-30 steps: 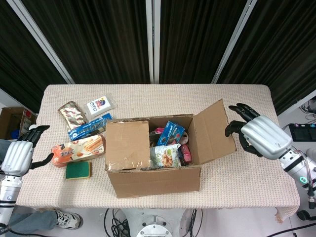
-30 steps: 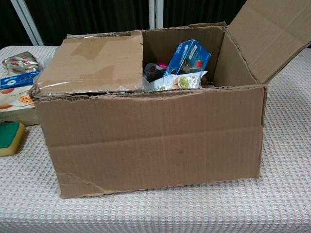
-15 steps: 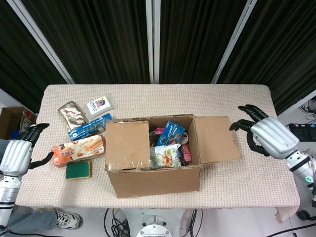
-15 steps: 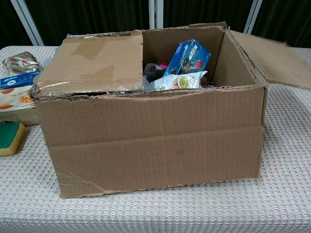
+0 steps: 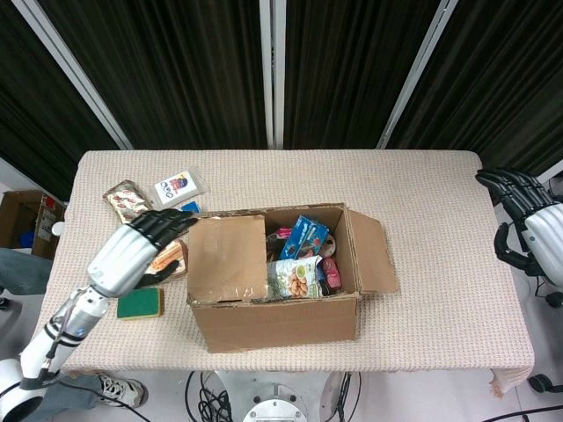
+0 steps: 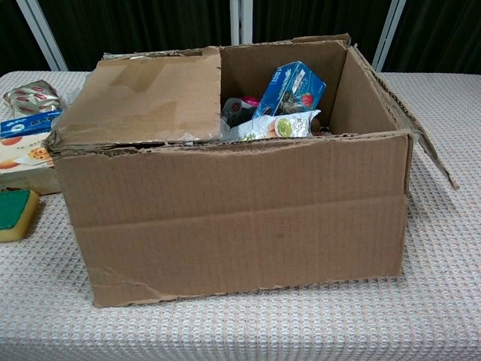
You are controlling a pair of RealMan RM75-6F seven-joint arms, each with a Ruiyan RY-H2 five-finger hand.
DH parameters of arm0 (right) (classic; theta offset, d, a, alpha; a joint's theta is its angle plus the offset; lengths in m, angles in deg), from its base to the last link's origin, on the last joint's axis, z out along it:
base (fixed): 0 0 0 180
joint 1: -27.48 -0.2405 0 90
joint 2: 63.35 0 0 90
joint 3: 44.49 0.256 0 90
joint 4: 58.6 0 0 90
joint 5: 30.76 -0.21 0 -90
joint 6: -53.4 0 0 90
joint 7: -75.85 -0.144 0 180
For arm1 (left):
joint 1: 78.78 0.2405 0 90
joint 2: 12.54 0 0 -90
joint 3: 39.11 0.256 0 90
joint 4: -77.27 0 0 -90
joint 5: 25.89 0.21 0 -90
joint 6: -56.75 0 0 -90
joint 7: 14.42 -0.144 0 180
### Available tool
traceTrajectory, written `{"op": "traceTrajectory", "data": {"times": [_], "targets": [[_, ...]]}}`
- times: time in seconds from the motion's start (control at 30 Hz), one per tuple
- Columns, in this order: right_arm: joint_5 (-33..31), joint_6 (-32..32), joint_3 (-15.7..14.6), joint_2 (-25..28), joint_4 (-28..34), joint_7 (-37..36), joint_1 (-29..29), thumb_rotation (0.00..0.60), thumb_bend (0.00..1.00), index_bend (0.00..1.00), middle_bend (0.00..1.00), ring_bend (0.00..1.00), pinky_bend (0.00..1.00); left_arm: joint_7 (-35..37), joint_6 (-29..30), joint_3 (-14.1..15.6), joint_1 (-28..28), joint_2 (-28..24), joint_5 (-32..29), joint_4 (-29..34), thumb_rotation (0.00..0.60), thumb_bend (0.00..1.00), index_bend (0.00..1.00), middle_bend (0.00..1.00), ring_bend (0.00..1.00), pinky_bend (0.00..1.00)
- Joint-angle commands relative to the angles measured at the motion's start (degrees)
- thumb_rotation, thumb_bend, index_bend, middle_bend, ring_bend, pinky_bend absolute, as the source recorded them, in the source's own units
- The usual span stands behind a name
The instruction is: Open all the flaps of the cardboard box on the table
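The cardboard box (image 5: 277, 316) (image 6: 240, 218) stands near the table's front middle. Its right flap (image 5: 373, 251) (image 6: 425, 143) hangs folded outward and down. Its left flap (image 5: 227, 258) (image 6: 143, 94) still lies flat over the left half of the opening. Snack packets (image 5: 299, 264) (image 6: 282, 101) show inside. My left hand (image 5: 136, 249) hovers just left of the box, fingers spread and pointing toward the left flap's edge, holding nothing. My right hand (image 5: 528, 215) is at the far right, past the table's edge, fingers apart and empty. Neither hand shows in the chest view.
Loose items lie left of the box: a green sponge (image 5: 141, 303) (image 6: 13, 213), an orange snack box (image 5: 167, 258), a blue packet (image 5: 186, 207), a red-patterned packet (image 5: 125, 198) and a white packet (image 5: 179, 187). The beige tablecloth (image 5: 440, 290) lies bare at right.
The right flap dropped from raised to hanging down outside the box. My right hand pulled away to the far right. My left hand moved in from the table's left edge to the box's left side.
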State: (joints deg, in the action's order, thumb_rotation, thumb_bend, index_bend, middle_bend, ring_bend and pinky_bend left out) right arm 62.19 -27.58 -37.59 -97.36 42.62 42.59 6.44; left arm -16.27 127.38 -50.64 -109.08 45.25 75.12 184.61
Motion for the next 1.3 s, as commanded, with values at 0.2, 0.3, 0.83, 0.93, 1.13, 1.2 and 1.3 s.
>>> {"op": "traceTrajectory", "data": {"times": [0.2,0.3,0.83,0.93,1.13,1.2,1.3], "targets": [[-1.5,-3.1,0.2,-1.1,-3.2,-3.4,2.9,0.6,0.78,0.0,0.06,0.0,0.0,-5.7,-18.6,-4.0,-16.8,2.6,3.9,3.7,0.6,0.53,0.17,0.19,0.15,0.29],[-1.5,-4.5,0.3,-1.5,-4.1,-4.4,3.9,0.6,0.78,0.0,0.06,0.0,0.0,-11.2,-24.5,-5.2,-21.3,4.7,2.2,1.4,0.6,0.56,0.21,0.2,0.14,0.29],[-2.0,-5.2,1.3,-2.5,-7.4,-9.7,5.1,0.6,0.78,0.0,0.06,0.0,0.0,-36.6,-41.6,-4.9,-32.7,13.2,-8.5,-9.7,0.6,0.59,0.3,0.26,0.14,0.29],[-2.1,-4.9,1.4,-2.8,-8.2,-10.9,4.9,0.6,0.78,0.0,0.06,0.0,0.0,-38.4,-42.4,-4.2,-33.1,13.4,-11.3,-9.8,0.6,0.6,0.32,0.27,0.14,0.29],[-1.9,-4.0,1.8,-3.5,-9.3,-12.0,4.4,0.6,0.78,0.0,0.07,0.0,0.0,-42.2,-43.4,-3.0,-34.4,12.9,-15.7,-9.4,0.6,0.63,0.32,0.28,0.14,0.29],[-1.9,-3.7,1.9,-3.7,-9.6,-12.3,4.2,0.6,0.78,0.0,0.07,0.0,0.0,-43.1,-43.6,-2.6,-34.7,12.4,-17.3,-9.2,0.6,0.64,0.32,0.3,0.14,0.29],[-2.0,-3.2,2.0,-4.1,-10.1,-12.8,4.0,0.6,0.78,0.0,0.07,0.0,0.0,-44.6,-44.1,-1.5,-35.5,11.7,-19.4,-9.0,0.6,0.66,0.35,0.32,0.14,0.29]]}}
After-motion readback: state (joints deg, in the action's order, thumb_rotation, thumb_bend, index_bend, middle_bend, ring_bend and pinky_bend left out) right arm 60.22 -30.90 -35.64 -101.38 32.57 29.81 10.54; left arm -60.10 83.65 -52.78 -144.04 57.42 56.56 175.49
